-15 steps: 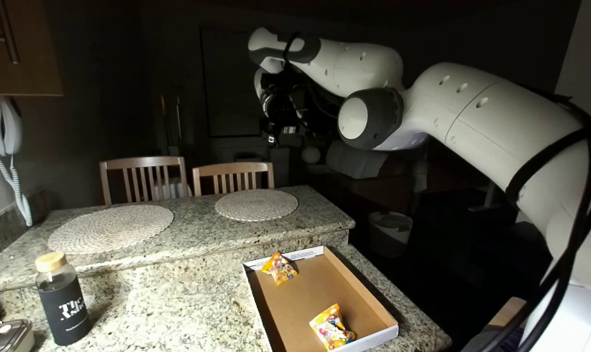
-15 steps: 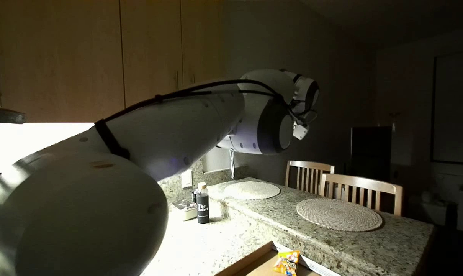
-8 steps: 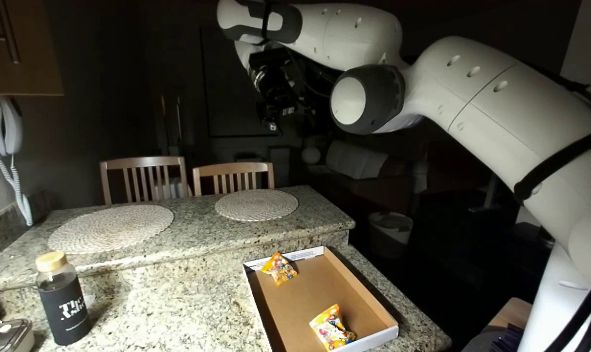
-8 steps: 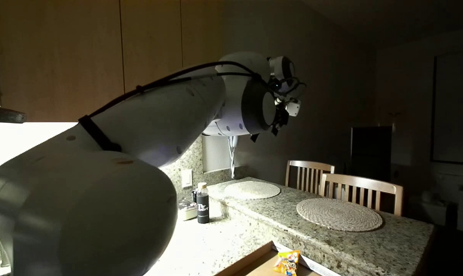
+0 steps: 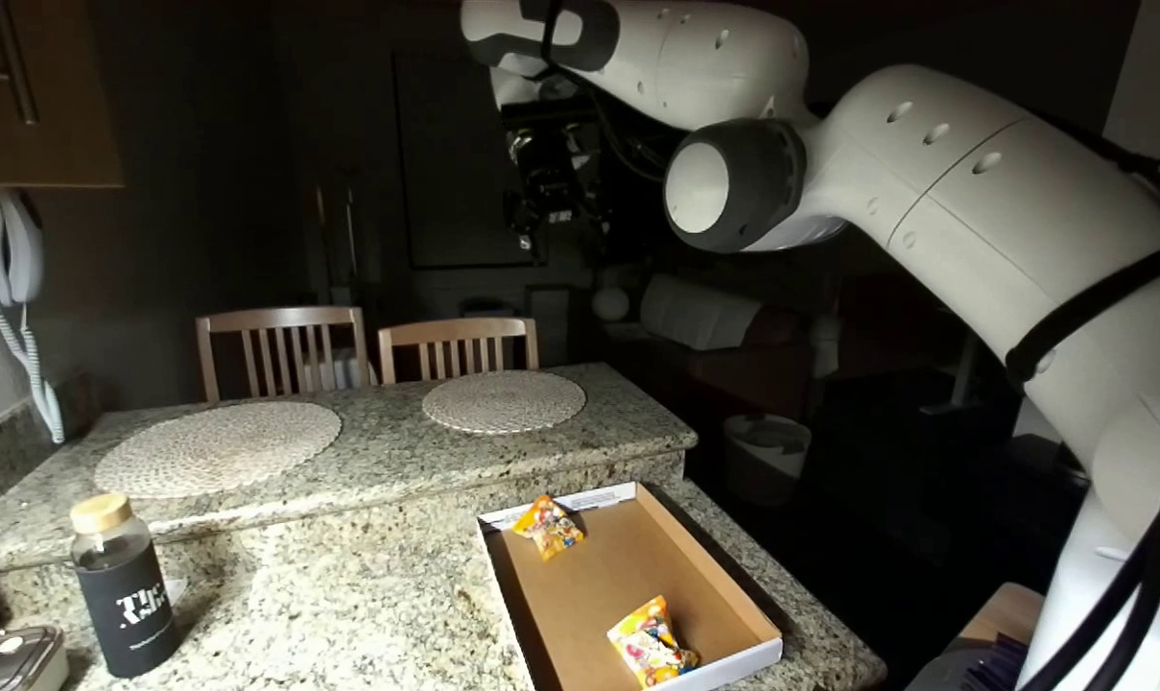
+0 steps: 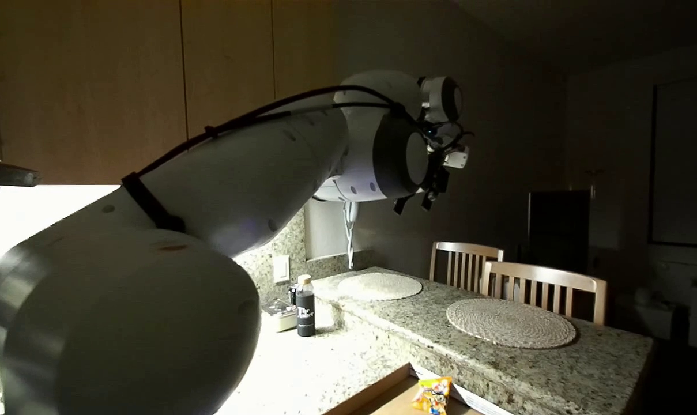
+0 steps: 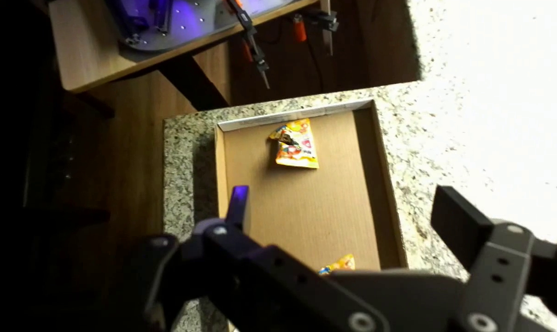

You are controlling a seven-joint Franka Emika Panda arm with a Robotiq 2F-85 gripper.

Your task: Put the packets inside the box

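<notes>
Two packets (image 5: pixel 651 645) in the box (image 5: pixel 627 576), lower frame centre: I judge them light, slick, best pinched mid-body. My gripper (image 7: pixel 343 202) stands spread.

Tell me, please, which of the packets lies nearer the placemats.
The packet at the end of the box by the raised counter; the other packet lies near the opposite end.

Corner packet (image 5: pixel 549 530) and end packet (image 5: pixel 651 645), both inside the box (image 5: pixel 623 568).
Box: shallow cardboard tray, brown floor, white end walls, flat on the surface (image 5: pixel 378 614). Packets: yellow-orange, printed, crinkled, well apart; one toward a corner, other mid-width just beside the opposite end wall. Can't tell wall contact.
</notes>
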